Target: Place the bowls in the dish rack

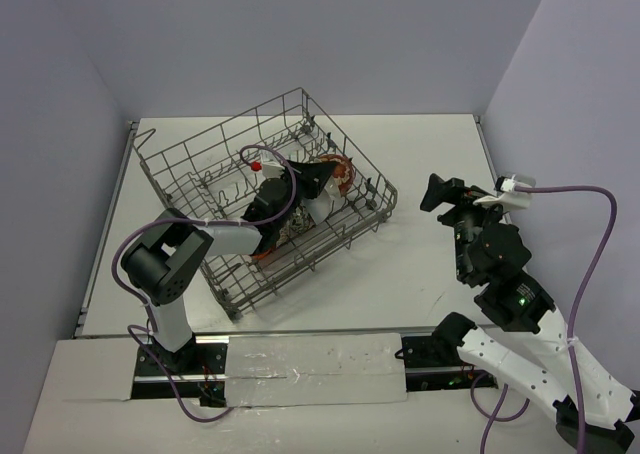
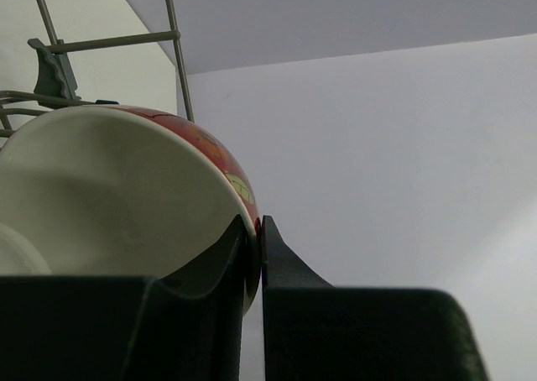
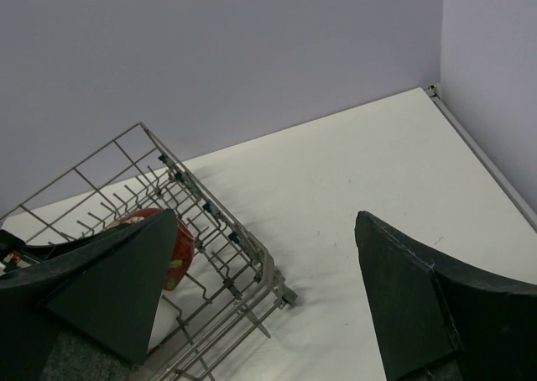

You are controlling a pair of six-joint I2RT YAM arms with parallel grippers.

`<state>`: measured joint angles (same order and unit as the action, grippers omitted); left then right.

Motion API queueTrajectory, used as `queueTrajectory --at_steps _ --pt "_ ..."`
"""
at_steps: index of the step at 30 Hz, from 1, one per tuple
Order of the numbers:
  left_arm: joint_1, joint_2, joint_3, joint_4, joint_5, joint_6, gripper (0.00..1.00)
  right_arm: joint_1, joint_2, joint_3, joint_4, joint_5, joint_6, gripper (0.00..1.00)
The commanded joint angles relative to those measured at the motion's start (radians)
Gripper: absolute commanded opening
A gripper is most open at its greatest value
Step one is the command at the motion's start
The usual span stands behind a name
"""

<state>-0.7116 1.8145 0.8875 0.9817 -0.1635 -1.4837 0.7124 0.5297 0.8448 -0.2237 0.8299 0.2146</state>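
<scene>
The left arm [image 1: 165, 264] reaches from its base at the near left into the dish rack [image 1: 220, 123], which sits skewed on the white table [image 1: 430, 144] left of centre. The left gripper [image 1: 312, 180] is inside the rack near its far right wall. In the left wrist view its fingers [image 2: 226, 263] are narrowed to a slit and pinch the rim of the red-patterned bowl [image 2: 101, 180], one finger on the white inside, the other on the red outside. This bowl [image 1: 340, 172] is tilted on its side among the tines, with rack wires [image 2: 172, 37] just behind it.

Under the left arm, lower in the rack, are a speckled dark-and-white bowl [image 1: 290, 226] and an orange-red rim [image 1: 260, 257]; both are partly hidden.

The right gripper [image 1: 440, 192] hovers over bare table, to the right of the rack and apart from it. Its fingers [image 3: 403, 289] are spread wide and hold nothing. Its wrist view shows the rack corner [image 3: 281, 293] and the red bowl [image 3: 181, 240] on the left.
</scene>
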Motion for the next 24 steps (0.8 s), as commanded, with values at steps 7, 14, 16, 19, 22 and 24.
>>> queueTrajectory --at_steps 7,14,16,19,22,24 --pt "0.003 -0.001 -0.015 -0.029 -0.033 -0.038 0.2 -0.004 -0.013 -0.007 0.05 0.012 -0.007 0.94" --pt "0.003 0.009 -0.025 -0.034 -0.024 -0.066 0.33 -0.004 -0.013 -0.009 0.05 0.009 -0.007 0.94" --pt "0.003 -0.001 -0.027 -0.047 -0.028 -0.063 0.38 -0.004 -0.013 -0.009 0.05 0.009 -0.009 0.94" --pt "0.004 -0.018 -0.035 -0.083 -0.036 -0.063 0.46 -0.004 -0.013 -0.009 0.05 0.008 -0.009 0.94" --pt "0.003 -0.037 -0.038 -0.115 -0.039 -0.063 0.51 -0.004 -0.014 -0.006 0.049 0.009 -0.009 0.94" --pt "0.003 -0.052 -0.035 -0.142 -0.039 -0.053 0.55 -0.002 -0.014 -0.004 0.049 0.009 -0.009 0.94"
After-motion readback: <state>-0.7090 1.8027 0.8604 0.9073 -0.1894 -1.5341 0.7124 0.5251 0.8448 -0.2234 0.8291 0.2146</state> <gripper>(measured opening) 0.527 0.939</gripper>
